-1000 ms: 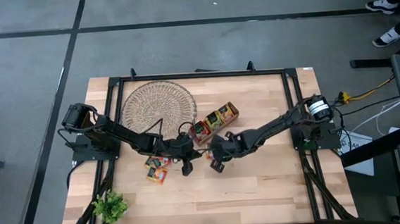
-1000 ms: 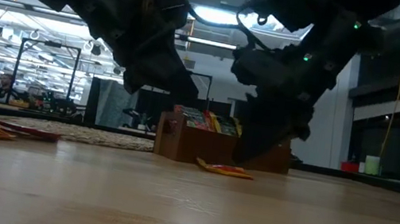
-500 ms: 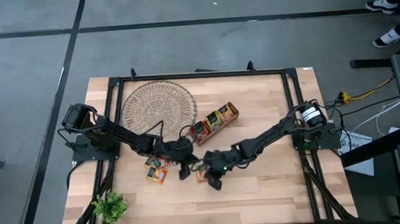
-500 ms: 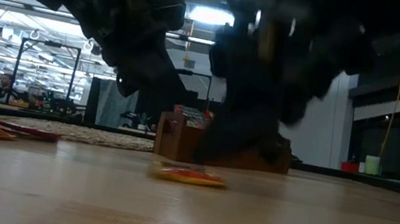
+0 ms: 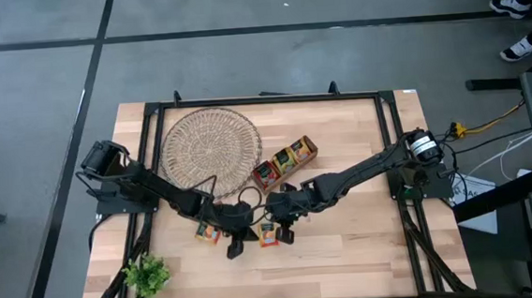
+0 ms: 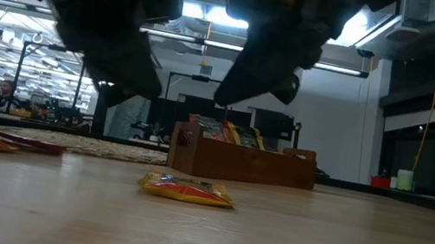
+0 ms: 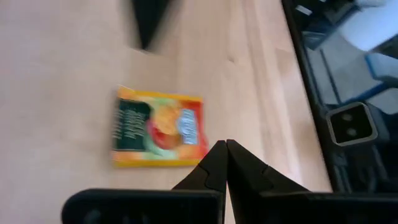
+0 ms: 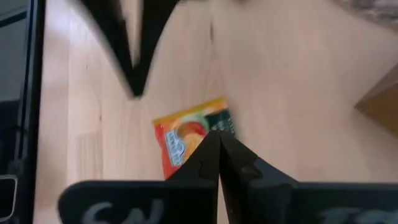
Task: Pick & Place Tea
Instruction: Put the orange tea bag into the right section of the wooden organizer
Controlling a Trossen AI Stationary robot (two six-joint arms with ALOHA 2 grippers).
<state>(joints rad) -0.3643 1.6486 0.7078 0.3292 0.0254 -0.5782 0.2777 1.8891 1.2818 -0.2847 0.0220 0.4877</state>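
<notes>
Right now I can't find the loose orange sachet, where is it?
In the high view the orange sachet lies flat on the table's front middle, between the left gripper and the right gripper, in front of the wooden tray.

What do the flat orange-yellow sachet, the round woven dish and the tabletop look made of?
Flat orange-yellow sachet: glossy printed foil or coated paper, judging by sheen and crimped edges; can't say which. Round woven dish: wicker or rattan, matte, spiral weave visible. Tabletop: pale wood, planked, grain lines showing, smooth finish.
</notes>
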